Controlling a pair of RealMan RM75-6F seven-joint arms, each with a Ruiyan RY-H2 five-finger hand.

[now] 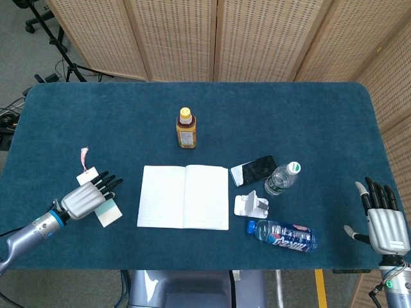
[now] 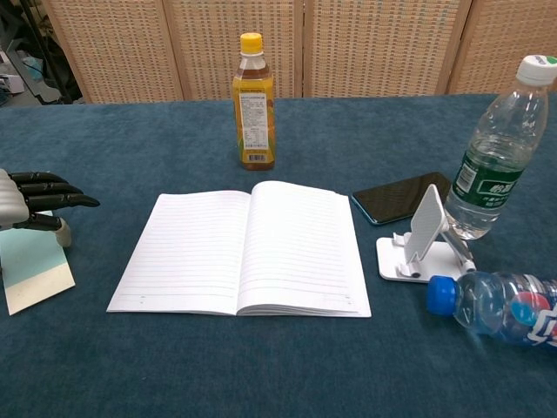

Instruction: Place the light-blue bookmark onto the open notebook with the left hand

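Looking down from the head view, we are seeing the left hand point(image 1: 83, 199) lying over the light-blue bookmark point(image 1: 109, 212) at the left of the blue table point(image 1: 289, 115), its dark fingers point(image 1: 106, 183) stretched out side by side toward the open notebook point(image 1: 183, 196); whether the hand is actually gripping the card, we cannot tell. In the chest view the same hand point(image 2: 22, 205) is showing at the left edge, its fingers point(image 2: 61, 200) pointing right, with the bookmark point(image 2: 35, 270) lying flat beneath it, pale blue over most of its face and cream along the near end. A pink tassel point(image 1: 84, 156) is trailing from the far end of the bookmark, which is lying just left of the notebook and apart from it. The notebook is lying open flat, its ruled pages blank. Behind it an orange drink bottle point(image 2: 252, 100) with a yellow cap is standing upright; its label carries fine print we cannot read. To the right a dark phone point(image 2: 402, 197) is lying flat, a white phone stand point(image 2: 422, 239) is sitting just in front of it, and a clear water bottle point(image 2: 496, 157) with a green label is standing upright, its white lettering too small to read. Another bottle point(image 1: 280, 235) with a blue cap is lying on its side, its red-and-blue label illegible. The right hand point(image 1: 384, 221) is hovering above the table's right edge, fingers apart and holding nothing.
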